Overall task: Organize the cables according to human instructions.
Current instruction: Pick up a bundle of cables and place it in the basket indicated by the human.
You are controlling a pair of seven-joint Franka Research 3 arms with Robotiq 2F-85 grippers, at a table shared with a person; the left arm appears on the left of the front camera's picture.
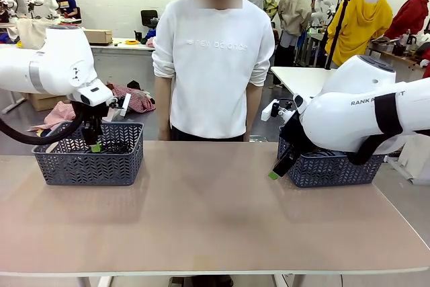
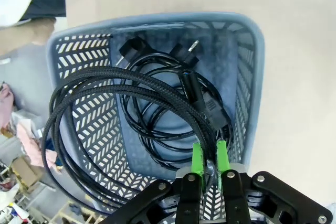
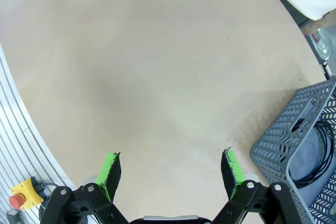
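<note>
i count two grey lattice plastic baskets [image 1: 87, 159] [image 1: 336, 169]. my left gripper [image 2: 208, 153], fingers narrowly apart, straddles the braided cable coil [image 2: 94, 103] over smooth coils [image 2: 173, 124], perhaps two. right gripper [image 3: 170, 174] gapes, empty.

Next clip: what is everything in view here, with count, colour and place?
left basket: one, grey, table's left end
right basket: one, grey, table's right end
braided cable: one, black coil, draped over the left basket's rim
thin cords: black, coiled on the left basket's floor, count unclear
right-basket cable: black, count unclear
table: one, beige
person: one, white sweatshirt, far side
left pincer: black, green pads, closed on the braided cable
right pincer: open, over bare table
</note>
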